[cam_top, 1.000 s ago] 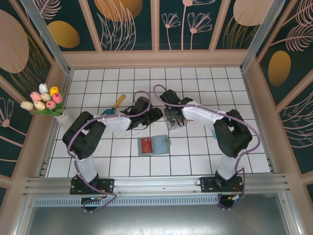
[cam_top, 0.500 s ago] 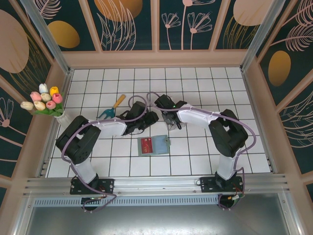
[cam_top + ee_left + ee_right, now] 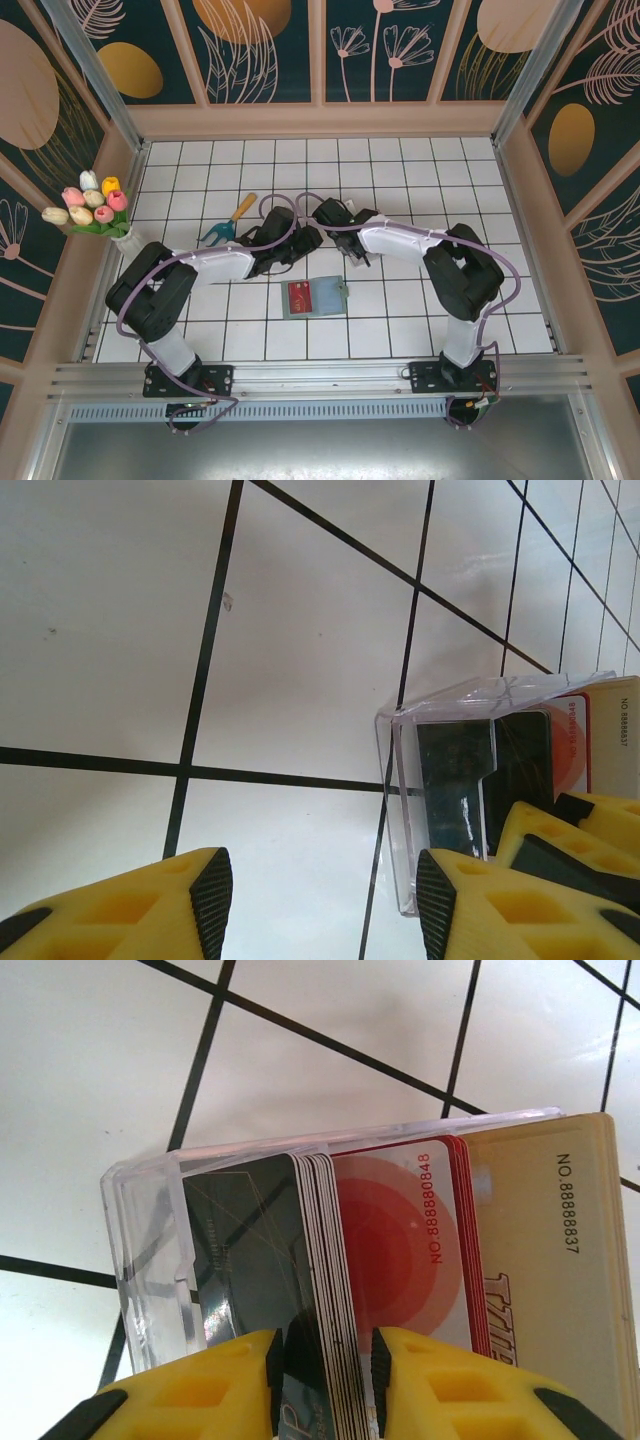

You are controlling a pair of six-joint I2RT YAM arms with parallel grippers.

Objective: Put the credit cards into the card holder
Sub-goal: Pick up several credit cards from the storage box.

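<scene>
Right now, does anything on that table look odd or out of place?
Mildly. A garden trowel lies beside the left arm, with no tie to cards. In the clear tray, the black cards sit fanned, edges stepped rather than flush, and the right gripper straddles several at once. Nothing looks spilled or broken.

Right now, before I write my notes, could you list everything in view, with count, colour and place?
sage-green folding card holder: one, flat between the arms.
red plastic card: one, on the holder's left half.
clear plastic tray: one, just beyond the holder.
dark card stack, red card stack, tan card stack: one each, in the tray.
teal trowel: one, yellow handle, left of the tray.
tulip bouquet: one, pink, white and yellow, at the left wall.
white tiled table: one, black grid.
left gripper: yellow fingers, open, beside the tray.
right gripper: yellow fingers, closing on dark card stack.
</scene>
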